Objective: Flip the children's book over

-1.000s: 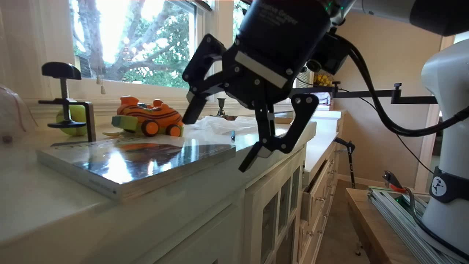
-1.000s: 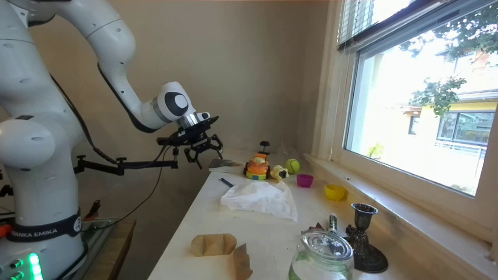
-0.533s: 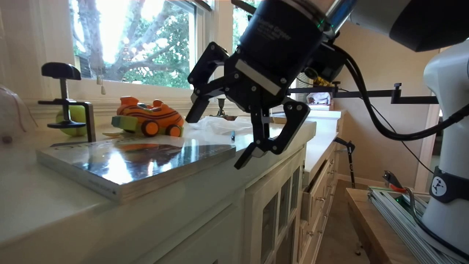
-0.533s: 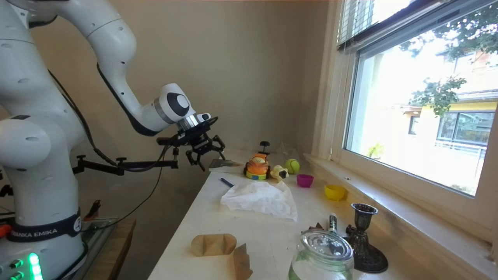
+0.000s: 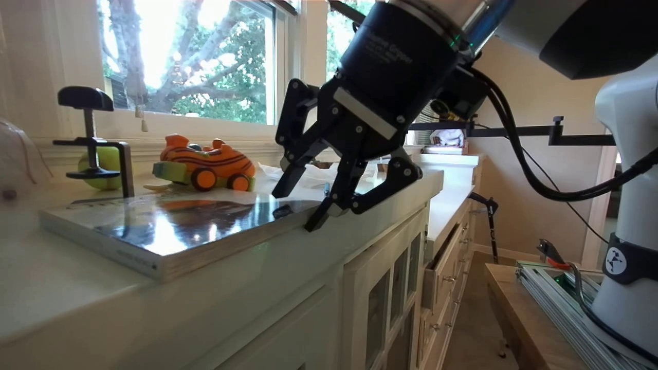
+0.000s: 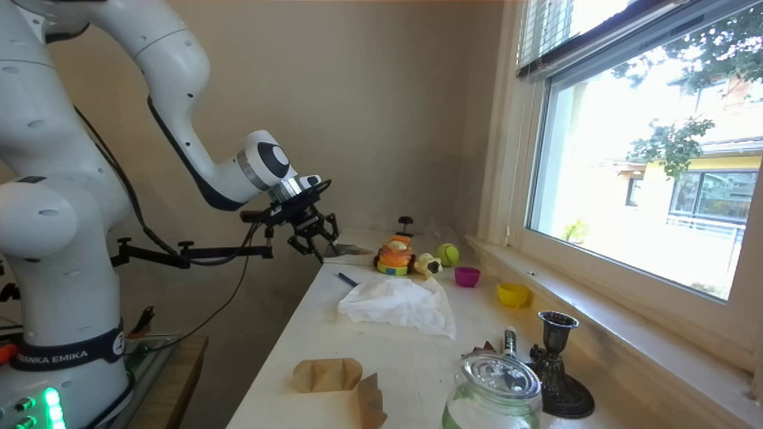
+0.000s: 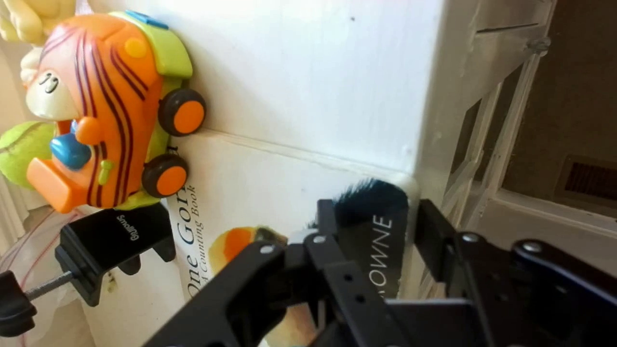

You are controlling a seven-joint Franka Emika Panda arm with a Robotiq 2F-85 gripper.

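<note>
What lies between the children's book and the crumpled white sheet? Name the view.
A slim blue stick, perhaps a pen, between book and sheet, in an exterior view.

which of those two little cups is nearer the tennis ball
The purple cup. The yellow cup sits farther from the tennis ball, nearer the dark candlestick.

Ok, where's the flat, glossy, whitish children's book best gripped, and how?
Probably by the front edge of the book, from the room side, black end effector straddling it: the thin book lies flat, with that edge along the lip of the white painted counter.
</note>
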